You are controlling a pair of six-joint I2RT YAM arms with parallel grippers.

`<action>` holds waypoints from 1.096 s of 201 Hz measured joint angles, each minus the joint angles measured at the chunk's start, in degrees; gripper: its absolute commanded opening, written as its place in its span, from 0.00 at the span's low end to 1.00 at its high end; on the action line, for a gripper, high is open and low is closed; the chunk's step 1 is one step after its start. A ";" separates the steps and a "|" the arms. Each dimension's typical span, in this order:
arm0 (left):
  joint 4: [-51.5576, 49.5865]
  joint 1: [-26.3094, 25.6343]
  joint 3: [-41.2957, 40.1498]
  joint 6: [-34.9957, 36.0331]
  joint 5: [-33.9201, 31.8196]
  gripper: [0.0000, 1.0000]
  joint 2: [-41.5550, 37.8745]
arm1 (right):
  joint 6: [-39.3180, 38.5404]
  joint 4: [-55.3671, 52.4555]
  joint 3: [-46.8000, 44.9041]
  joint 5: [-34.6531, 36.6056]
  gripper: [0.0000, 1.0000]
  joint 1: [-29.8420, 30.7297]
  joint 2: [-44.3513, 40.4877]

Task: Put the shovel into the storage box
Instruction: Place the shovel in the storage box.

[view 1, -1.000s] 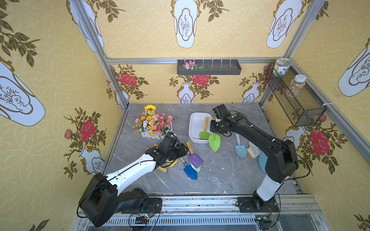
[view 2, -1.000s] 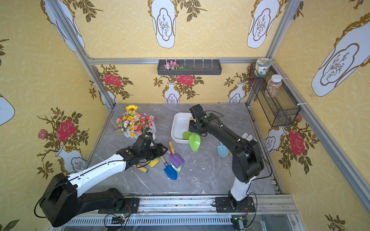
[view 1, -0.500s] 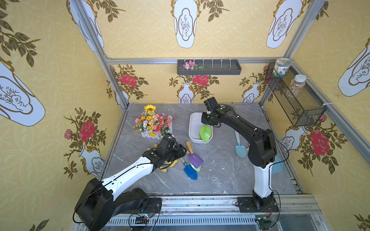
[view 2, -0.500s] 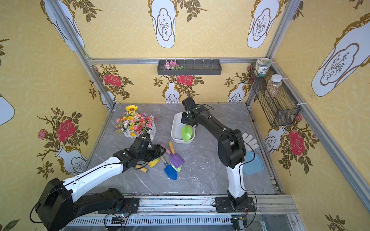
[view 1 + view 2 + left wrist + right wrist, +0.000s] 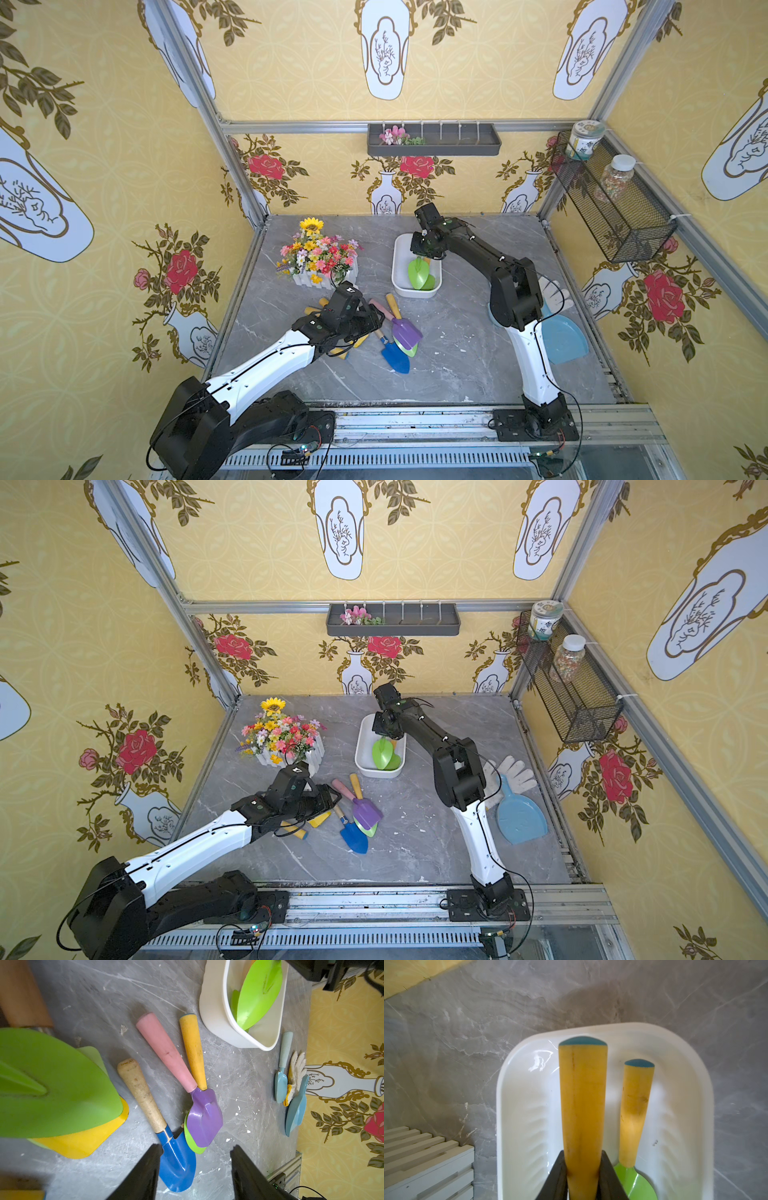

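Gripping the green-bladed shovel (image 5: 582, 1095) by its yellow wooden handle, the right tool (image 5: 583, 1169) holds it blade-down inside the white glossy rectangular storage box (image 5: 517, 1105), far on the grey marble surface (image 5: 457, 353). The left tool (image 5: 195, 1151) hangs half-open, empty, over loose coloured shovels (image 5: 203, 1118) nearer and further left.

The storage box (image 5: 398, 266) sits toward the back of the surface (image 5: 457, 365), right of the flower planter (image 5: 318, 257). The shovel (image 5: 417, 272) in the right gripper (image 5: 424, 258) hangs blade-down into it, beside a second shovel (image 5: 636, 1113) lying inside. A heap of shovels (image 5: 399, 332) lies in front of the box, with the left gripper (image 5: 376, 318) just left of the heap. The dustpan (image 5: 563, 338) and glove (image 5: 552, 291) lie at far right.
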 measured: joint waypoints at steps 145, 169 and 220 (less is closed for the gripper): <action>0.17 0.00 -0.94 -0.22 0.04 0.59 -0.09 | 0.39 -0.07 -2.91 -1.14 0.46 -0.63 0.50; 0.15 0.00 -0.94 -0.24 0.02 0.59 -0.33 | 0.37 0.24 -4.85 -0.79 0.46 -0.52 -2.21; 0.11 0.00 -1.14 -0.83 -0.15 0.58 -1.16 | -0.55 0.42 -10.25 0.46 0.47 0.46 -7.17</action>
